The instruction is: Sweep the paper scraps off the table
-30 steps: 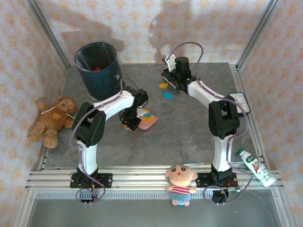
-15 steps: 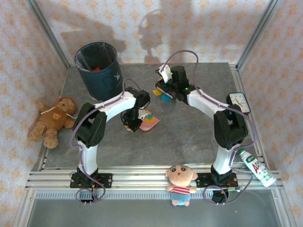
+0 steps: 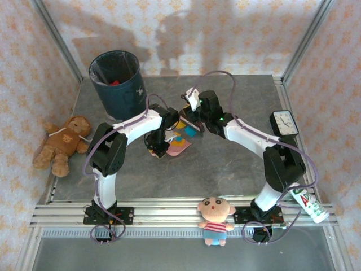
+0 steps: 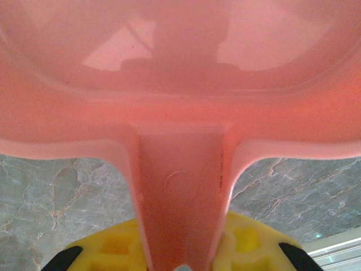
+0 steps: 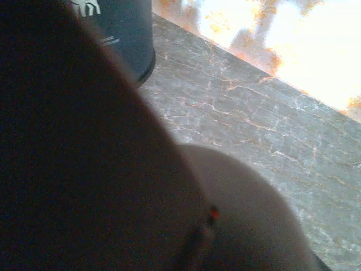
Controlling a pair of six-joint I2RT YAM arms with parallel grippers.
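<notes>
A pink dustpan point(image 3: 179, 147) rests on the table point(image 3: 225, 164) at the centre. My left gripper point(image 3: 156, 147) is shut on its handle point(image 4: 183, 192), which runs between the yellow jaws of that gripper point(image 4: 183, 251). The pan's pink body point(image 4: 180, 68) spreads across the top of the left wrist view. Yellow and blue paper scraps point(image 3: 188, 130) lie at the pan's far lip, some on the pan. My right gripper point(image 3: 192, 108) hangs just behind them, shut on a small dark tool point(image 3: 193, 96). In the right wrist view a dark blurred shape hides its jaws.
A dark blue bin point(image 3: 117, 82) point(image 5: 127, 34) with scraps inside stands at the back left. A teddy bear point(image 3: 61, 144) lies off the left edge. A doll point(image 3: 215, 217) sits on the front rail, with a clock point(image 3: 282, 121) and a bottle point(image 3: 304, 203) at the right.
My right arm has swung from the back centre leftwards and nearer, and the yellow and blue scraps have shifted with it up to the dustpan. The left arm and dustpan stayed put.
</notes>
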